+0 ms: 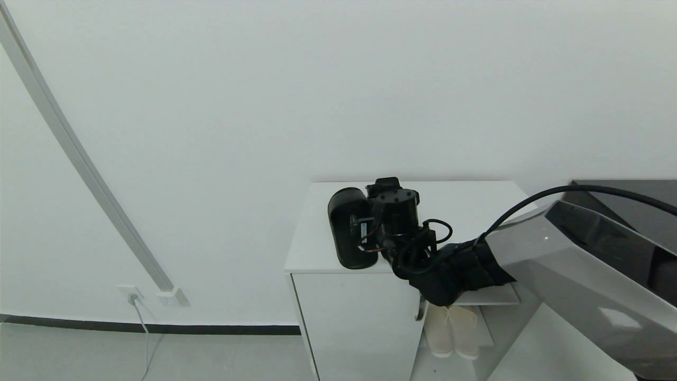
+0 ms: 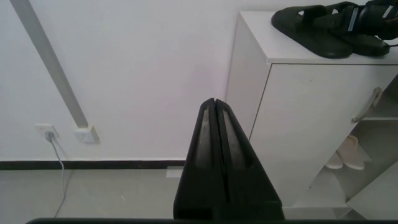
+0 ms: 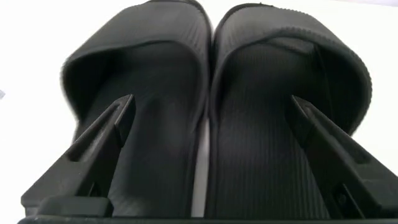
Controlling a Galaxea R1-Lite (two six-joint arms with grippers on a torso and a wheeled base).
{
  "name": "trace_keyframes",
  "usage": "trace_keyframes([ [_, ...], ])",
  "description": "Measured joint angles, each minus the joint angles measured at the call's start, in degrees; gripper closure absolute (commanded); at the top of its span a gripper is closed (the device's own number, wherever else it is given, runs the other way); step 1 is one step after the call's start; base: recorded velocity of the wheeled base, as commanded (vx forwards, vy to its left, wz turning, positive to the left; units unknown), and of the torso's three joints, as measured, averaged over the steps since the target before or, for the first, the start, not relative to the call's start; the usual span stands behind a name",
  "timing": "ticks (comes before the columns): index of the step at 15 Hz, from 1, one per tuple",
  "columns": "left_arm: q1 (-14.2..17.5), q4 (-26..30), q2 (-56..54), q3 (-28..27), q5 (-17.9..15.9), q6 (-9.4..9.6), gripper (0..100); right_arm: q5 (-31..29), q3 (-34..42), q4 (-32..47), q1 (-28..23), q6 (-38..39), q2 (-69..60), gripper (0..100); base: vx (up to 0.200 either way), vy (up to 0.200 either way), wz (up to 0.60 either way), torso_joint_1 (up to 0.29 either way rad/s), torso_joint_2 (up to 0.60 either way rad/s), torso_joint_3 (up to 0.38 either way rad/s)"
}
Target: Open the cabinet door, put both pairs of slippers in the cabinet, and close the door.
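Observation:
A pair of black slippers lies on top of the white cabinet, and my right arm's wrist is right over them. My right gripper is open, with one finger over the left slipper's footbed and the other over the right slipper. A pair of white slippers stands on a lower shelf inside the open right half of the cabinet. My left gripper is shut and empty, held low to the left of the cabinet, facing the wall.
The cabinet's left front panel is closed, with a handle at its edge. A wall socket with a cable and a slanted white conduit are on the wall to the left. The grey floor lies in front.

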Motion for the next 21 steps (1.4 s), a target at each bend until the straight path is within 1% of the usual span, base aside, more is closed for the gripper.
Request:
trace_keyframes([
  [6, 0.0, 0.0, 0.0, 0.0, 0.0, 0.02, 100, 0.6, -7.5, 4.4, -1.3, -0.1, 3.8, 0, 0.0, 0.0, 0.0, 0.0, 0.0, 0.0],
  [7, 0.0, 0.0, 0.0, 0.0, 0.0, 0.02, 100, 0.6, -8.5, 4.7, -1.3, -0.1, 4.4, 100, 0.0, 0.0, 0.0, 0.0, 0.0, 0.0],
  [11, 0.0, 0.0, 0.0, 0.0, 0.0, 0.0, 100, 0.6, -11.2, 6.0, -1.3, -0.4, 6.0, 100, 0.0, 0.0, 0.0, 0.0, 0.0, 0.0],
  [16, 0.0, 0.0, 0.0, 0.0, 0.0, 0.02, 100, 0.6, -11.5, 5.9, -1.3, -0.4, 6.2, 100, 0.0, 0.0, 0.0, 0.0, 0.0, 0.0],
  [18, 0.0, 0.0, 0.0, 0.0, 0.0, 0.02, 100, 0.6, -10.2, 6.0, -1.3, -0.2, 4.9, 100, 0.0, 0.0, 0.0, 0.0, 0.0, 0.0],
  [21, 0.0, 0.0, 0.0, 0.0, 0.0, 0.0, 100, 1.3, -4.5, 5.2, -1.2, -0.2, 0.3, 100, 0.0, 0.0, 0.0, 0.0, 0.0, 0.0],
])
